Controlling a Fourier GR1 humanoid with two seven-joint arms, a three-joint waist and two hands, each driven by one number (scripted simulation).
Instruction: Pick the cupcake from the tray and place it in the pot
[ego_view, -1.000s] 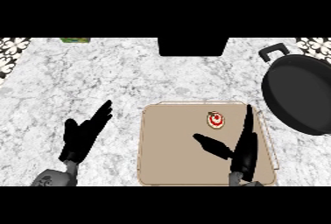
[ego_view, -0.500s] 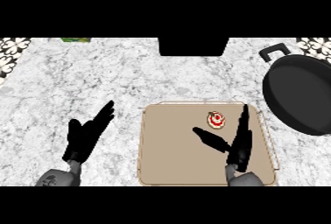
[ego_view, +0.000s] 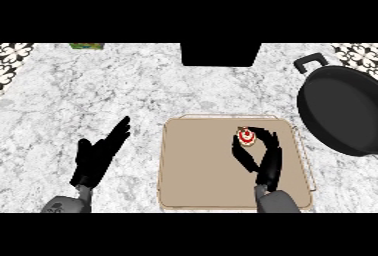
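Note:
The cupcake (ego_view: 247, 137), pale with red and white topping, sits on the tan tray (ego_view: 198, 167) near its far right part. My right hand (ego_view: 263, 159) lies over the tray just on the near side of the cupcake, open; its thumb stands to the cupcake's left and its fingers (ego_view: 272, 141) to the right, so the cupcake is in the gap between them. The black pot (ego_view: 342, 111), with a handle at its far end, stands on the counter right of the tray. My left hand (ego_view: 98, 159) rests open on the counter left of the tray.
A black box-like object (ego_view: 220, 54) stands at the counter's far edge behind the tray. A small green item (ego_view: 87, 46) lies at the far left. The marble counter (ego_view: 96, 95) stretches wide left of the tray.
My right hand has moved forward across the tray, and its thumb and fingers now flank the cupcake. The left hand has barely shifted.

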